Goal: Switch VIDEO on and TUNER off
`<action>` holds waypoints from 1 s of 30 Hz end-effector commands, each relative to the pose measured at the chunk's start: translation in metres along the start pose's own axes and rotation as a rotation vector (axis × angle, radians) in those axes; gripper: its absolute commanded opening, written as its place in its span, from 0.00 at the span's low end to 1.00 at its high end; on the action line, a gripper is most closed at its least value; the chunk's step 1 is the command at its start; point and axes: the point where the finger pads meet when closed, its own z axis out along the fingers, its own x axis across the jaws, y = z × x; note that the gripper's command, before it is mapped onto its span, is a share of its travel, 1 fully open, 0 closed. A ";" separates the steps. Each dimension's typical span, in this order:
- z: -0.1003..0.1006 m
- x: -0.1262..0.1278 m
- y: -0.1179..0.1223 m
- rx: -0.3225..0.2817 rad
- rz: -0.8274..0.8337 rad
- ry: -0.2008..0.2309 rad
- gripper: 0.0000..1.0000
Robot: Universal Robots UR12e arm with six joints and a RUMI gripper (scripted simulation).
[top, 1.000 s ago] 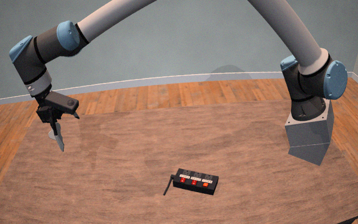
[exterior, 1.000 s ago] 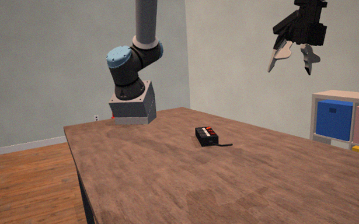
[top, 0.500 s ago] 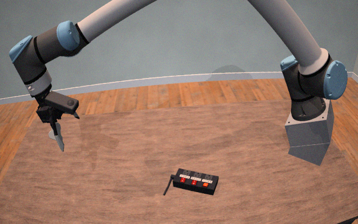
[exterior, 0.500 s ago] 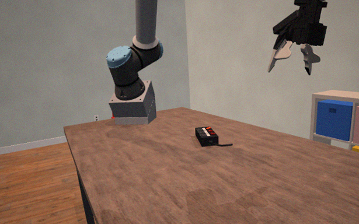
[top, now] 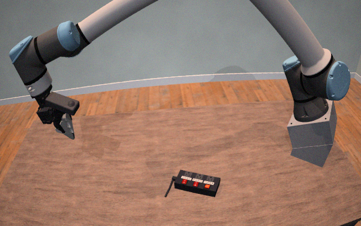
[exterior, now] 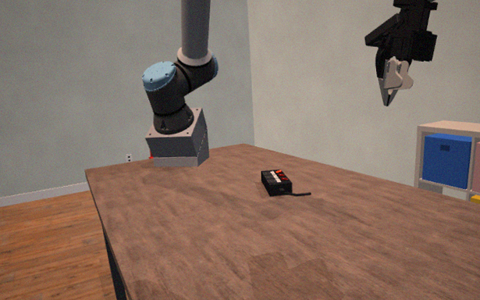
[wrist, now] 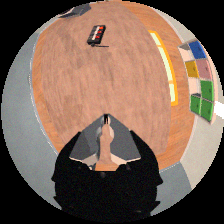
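We see the black power strip (top: 197,183) lying face up on the wooden table (top: 111,177), three red rocker switches (top: 195,183) in a row along its top, cord (top: 169,188) trailing from one end. Well apart, high above the table, our gripper (top: 66,128) hangs with jaws pressed together, pinching nothing.
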 end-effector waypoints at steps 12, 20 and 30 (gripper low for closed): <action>-0.001 0.000 0.000 -0.002 0.000 0.001 0.00; 0.002 0.001 -0.003 -0.002 -0.011 0.001 0.00; 0.024 0.011 -0.022 -0.020 -0.122 0.013 0.00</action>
